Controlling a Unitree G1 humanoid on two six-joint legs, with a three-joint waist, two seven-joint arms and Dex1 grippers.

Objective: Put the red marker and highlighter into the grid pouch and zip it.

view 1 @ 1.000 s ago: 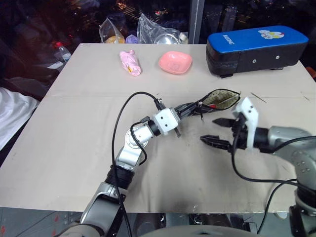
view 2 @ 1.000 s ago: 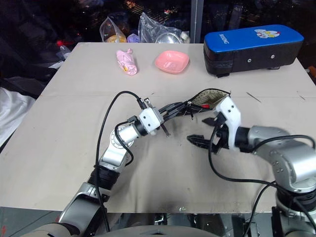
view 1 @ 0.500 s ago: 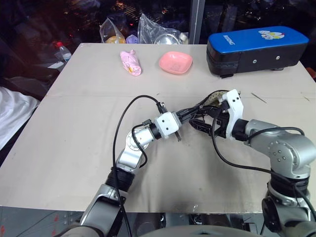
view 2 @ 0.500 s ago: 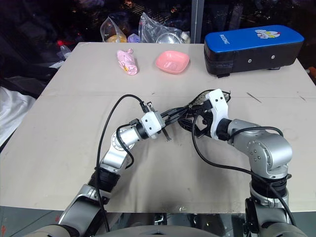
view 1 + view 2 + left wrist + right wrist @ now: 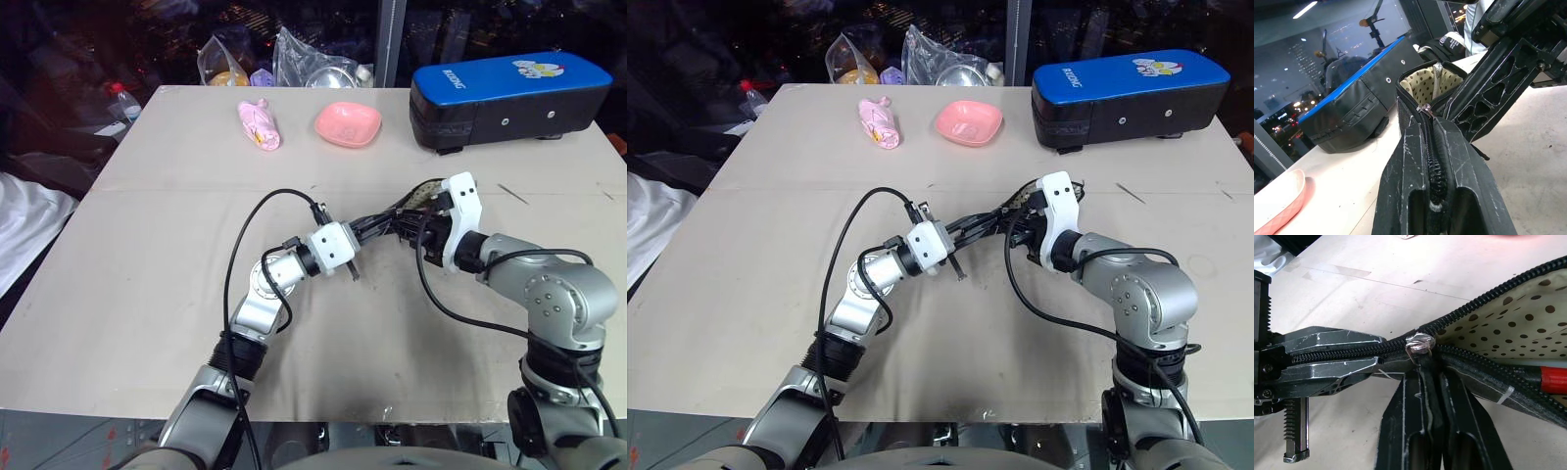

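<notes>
The grid pouch (image 5: pixel 428 194) is held up over the table between both arms, its mouth gaping and the dotted lining (image 5: pixel 1508 328) showing. Inside lies the red marker (image 5: pixel 1553 380), its red end visible against the lower lip. The highlighter is hidden. My left gripper (image 5: pixel 1428 125) is shut on the pouch's zipped end, just behind the metal zipper slider (image 5: pixel 1423 107). Coming in from the right, my right gripper (image 5: pixel 1430 369) is shut on the zipper pull under the slider (image 5: pixel 1419 341). In the left eye view the two grippers meet at the pouch's near end (image 5: pixel 402 230).
A blue-and-black hard case (image 5: pixel 506 96) stands at the back right. A pink bowl (image 5: pixel 348 123) and a pink packet (image 5: pixel 259 125) lie at the back of the table (image 5: pixel 147 255). Plastic bags (image 5: pixel 294 61) sit beyond the far edge.
My right gripper came in from the right, open, to the pouch's near end and has shut on the zipper pull. The left gripper and the pouch stayed in place.
</notes>
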